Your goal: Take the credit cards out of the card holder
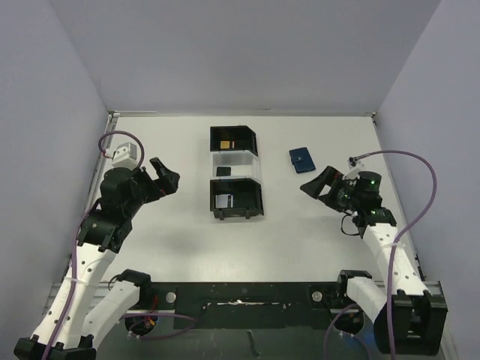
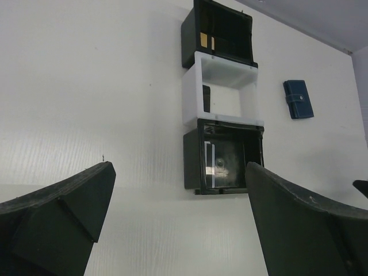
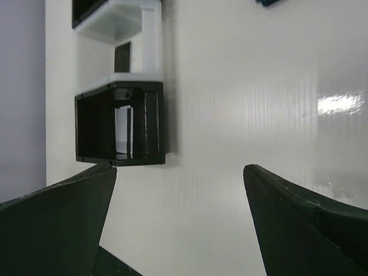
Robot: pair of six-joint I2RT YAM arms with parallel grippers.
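The card holder [image 1: 302, 160] is a small navy-blue wallet lying folded shut on the white table, right of centre. It also shows in the left wrist view, card holder [image 2: 298, 99], with a strap across it, and as a sliver at the top edge of the right wrist view, card holder [image 3: 267, 2]. The credit cards are hidden. My left gripper [image 1: 165, 174] hovers open at the left, far from the wallet; the left gripper [image 2: 179, 167] has only bare table between its fingers. My right gripper [image 1: 315, 184] hangs open just near-right of the wallet; nothing sits inside the right gripper [image 3: 179, 168].
Two black open boxes joined by a clear section [image 1: 236, 174] stand mid-table, left of the wallet; this box row [image 2: 224, 109] holds small gold and pale items, and the near black box [image 3: 118, 123] lies ahead-left of the right gripper. Grey walls enclose the table [image 1: 337, 240].
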